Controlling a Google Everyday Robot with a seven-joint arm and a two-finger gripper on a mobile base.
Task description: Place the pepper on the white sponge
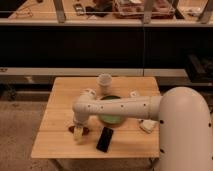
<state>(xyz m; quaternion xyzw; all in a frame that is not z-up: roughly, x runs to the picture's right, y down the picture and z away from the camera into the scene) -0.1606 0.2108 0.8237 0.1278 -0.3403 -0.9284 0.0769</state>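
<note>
The dark red pepper (85, 131) lies on the wooden table (55, 115) near its front left, left of the black phone. My gripper (79, 133) points down right at the pepper and covers its middle, so red shows on both sides of it. Whether it holds the pepper I cannot tell. A small white squarish block, which looks like the white sponge (134, 94), sits at the back right of the table, right of the green bowl (111, 114) and far from the gripper.
A white cup (104, 82) stands behind the bowl. A black phone (105, 139) lies in front of the bowl. A longer white object (148, 125) lies at the right beside my arm, which spans the table over the bowl.
</note>
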